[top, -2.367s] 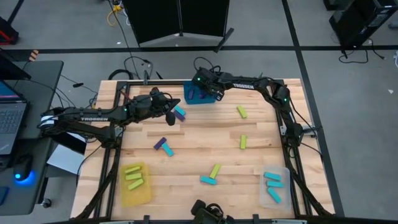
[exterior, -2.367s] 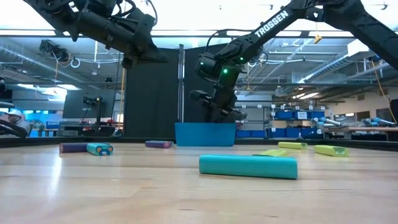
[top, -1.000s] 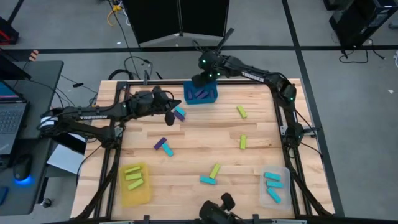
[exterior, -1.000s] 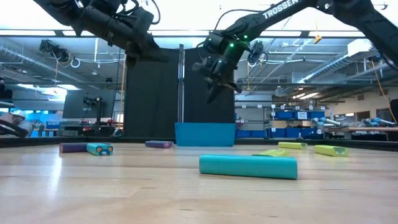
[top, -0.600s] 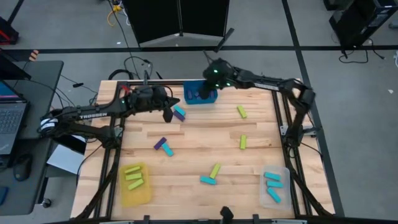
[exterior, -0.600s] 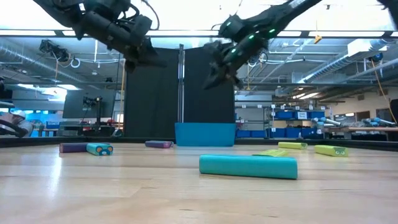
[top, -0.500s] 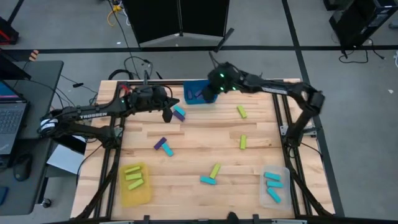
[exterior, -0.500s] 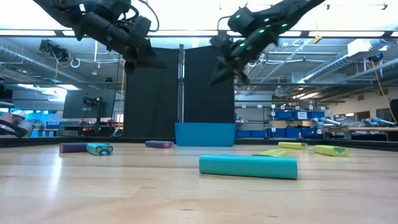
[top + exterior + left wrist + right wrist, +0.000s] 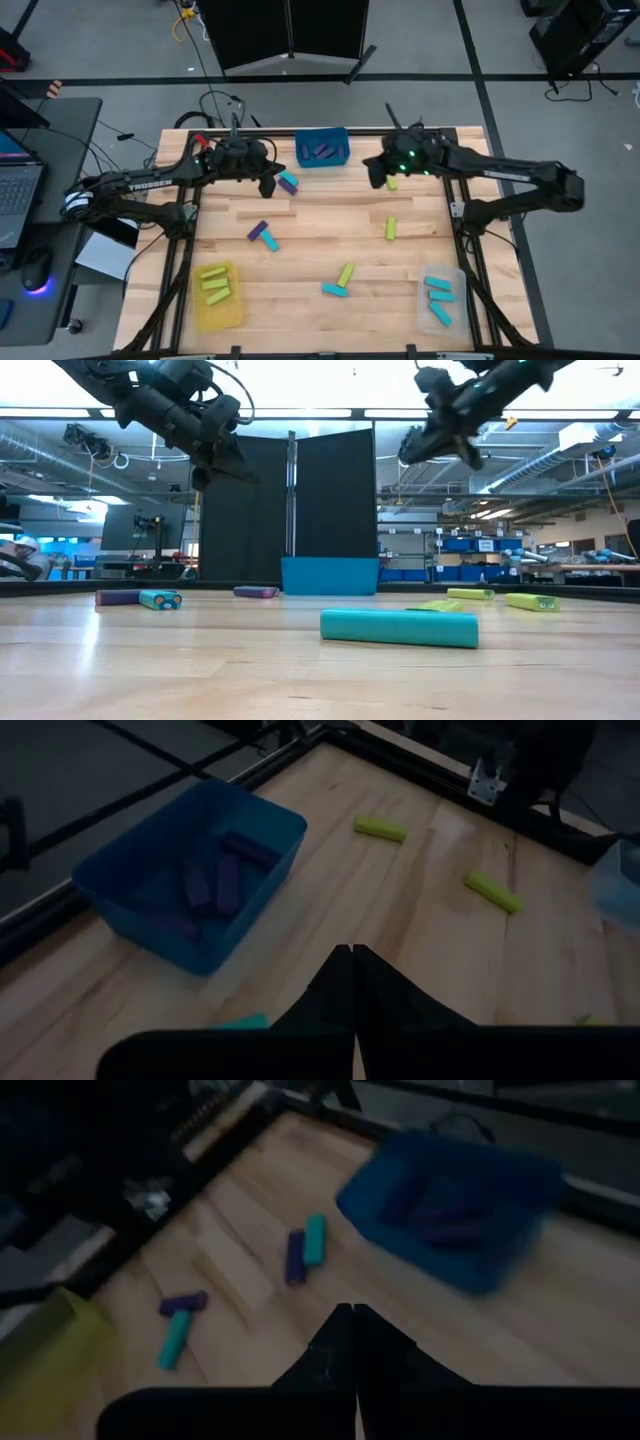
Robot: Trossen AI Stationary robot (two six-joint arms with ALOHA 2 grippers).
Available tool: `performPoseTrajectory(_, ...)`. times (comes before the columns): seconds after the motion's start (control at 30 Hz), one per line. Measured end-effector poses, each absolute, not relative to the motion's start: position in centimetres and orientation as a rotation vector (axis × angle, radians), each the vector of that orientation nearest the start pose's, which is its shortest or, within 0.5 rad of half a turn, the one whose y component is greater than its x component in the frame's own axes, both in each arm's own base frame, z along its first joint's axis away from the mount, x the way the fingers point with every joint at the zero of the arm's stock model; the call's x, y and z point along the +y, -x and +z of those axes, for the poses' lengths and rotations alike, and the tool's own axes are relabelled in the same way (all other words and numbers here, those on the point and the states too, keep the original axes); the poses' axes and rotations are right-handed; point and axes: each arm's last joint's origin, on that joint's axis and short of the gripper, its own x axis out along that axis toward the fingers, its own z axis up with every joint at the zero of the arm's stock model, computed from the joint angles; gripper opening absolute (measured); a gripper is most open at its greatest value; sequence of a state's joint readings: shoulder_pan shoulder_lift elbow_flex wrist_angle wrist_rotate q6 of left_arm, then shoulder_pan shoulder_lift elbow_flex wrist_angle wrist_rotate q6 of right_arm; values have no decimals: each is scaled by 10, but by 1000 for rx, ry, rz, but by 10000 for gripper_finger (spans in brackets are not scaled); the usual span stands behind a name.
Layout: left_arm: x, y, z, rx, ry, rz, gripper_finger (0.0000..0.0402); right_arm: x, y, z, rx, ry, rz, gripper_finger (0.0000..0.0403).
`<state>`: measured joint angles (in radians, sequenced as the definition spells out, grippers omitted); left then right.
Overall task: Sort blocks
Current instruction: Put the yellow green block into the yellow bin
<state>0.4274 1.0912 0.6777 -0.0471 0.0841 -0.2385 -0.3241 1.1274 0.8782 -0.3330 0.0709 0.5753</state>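
My right gripper [image 9: 377, 172] hangs over the tabletop [image 9: 310, 225] toward two o'clock, its fingers pressed together on nothing; my left gripper [image 9: 270, 184] hovers at about eleven o'clock, fingers likewise pressed together and empty, just beside the purple and cyan pair [image 9: 288, 182]. The blocks are partly sorted: purple ones lie in the blue bin [image 9: 322, 147] at twelve, lime ones in the yellow bin [image 9: 217, 287] at seven, cyan ones in the clear bin [image 9: 438, 301] at five. Loose pieces are scattered: a lime block [image 9: 388, 180] right by my right gripper, another lime block [image 9: 391, 228] at three, a purple-cyan pair [image 9: 264, 235] left of centre, and a lime-cyan pair [image 9: 340, 281] at six. To do this well, I judge I should spread my right fingers before descending, straddle the near lime block across its narrow sides, and keep clear of neighbours
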Motion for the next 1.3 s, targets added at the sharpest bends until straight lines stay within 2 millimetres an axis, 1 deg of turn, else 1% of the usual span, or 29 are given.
performPoseTrajectory(0.1,94,-213,251,405,361,393,2,-63,-214,288,497,-648,-560,3)
performPoseTrajectory(0.2,94,-213,251,406,377,395,2,-49,-207,289,539,-665,-557,3)
performPoseTrajectory(0.5,94,-212,248,432,411,416,3,-13,-200,282,657,-791,-525,5)
performPoseTrajectory(0.6,94,-212,248,432,413,413,3,-2,-197,278,682,-864,-571,5)
performPoseTrajectory(0.67,93,-212,248,432,417,413,3,5,-194,276,702,-948,-619,6)
performPoseTrajectory(0.8,93,-212,248,433,436,418,3,20,-189,267,738,-1045,-741,7)
performPoseTrajectory(0.9,93,-212,248,434,448,395,3,28,-191,256,791,-1091,-839,10)
performPoseTrajectory(1.0,92,-212,248,436,453,379,3,34,-195,244,838,-1117,-933,25)
performPoseTrajectory(1.13,92,-212,248,435,454,377,5,38,-204,229,877,-1165,-1048,59)
performPoseTrajectory(1.3,91,-213,248,440,464,319,13,34,-216,210,942,-1208,-1156,103)
